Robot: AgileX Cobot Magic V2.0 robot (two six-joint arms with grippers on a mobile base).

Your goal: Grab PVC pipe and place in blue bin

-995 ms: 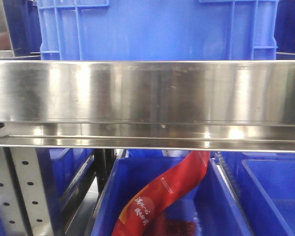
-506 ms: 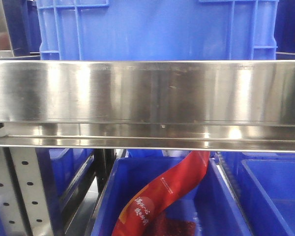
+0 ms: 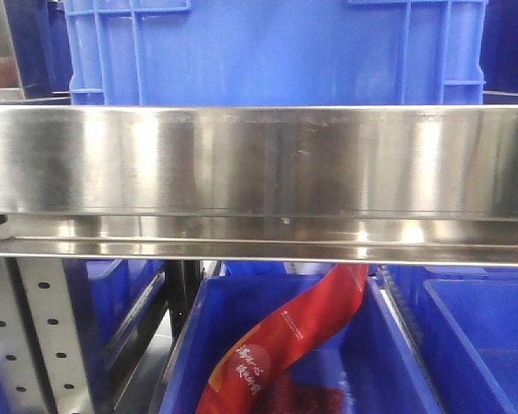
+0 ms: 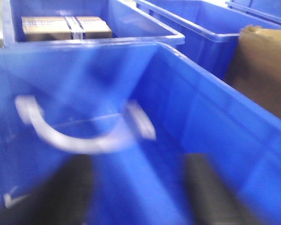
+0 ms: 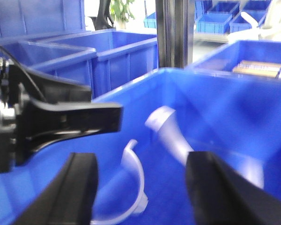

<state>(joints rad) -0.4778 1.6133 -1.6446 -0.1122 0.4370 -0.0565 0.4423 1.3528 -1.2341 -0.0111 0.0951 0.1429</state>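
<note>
Bin (image 4: 215,140): holds curved pipe piece (image 4: 79,138) at left-centre. Behind it, second bin (image 4: 131,33) containing carton (image 4: 65,27). Right: cardboard box (image 4: 264,70) beside third bin (image 4: 201,33).

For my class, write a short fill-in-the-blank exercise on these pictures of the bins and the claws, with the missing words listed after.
1. The bin beneath the left claw is coloured ____.
2. The curved pipe piece inside that bin is coloured ____.
3. In the front-facing view, the long bag in the lower bin is coloured ____.
4. In the left wrist view, the bin behind holds a taped ____ box.

Missing words: blue; white; red; cardboard
</note>
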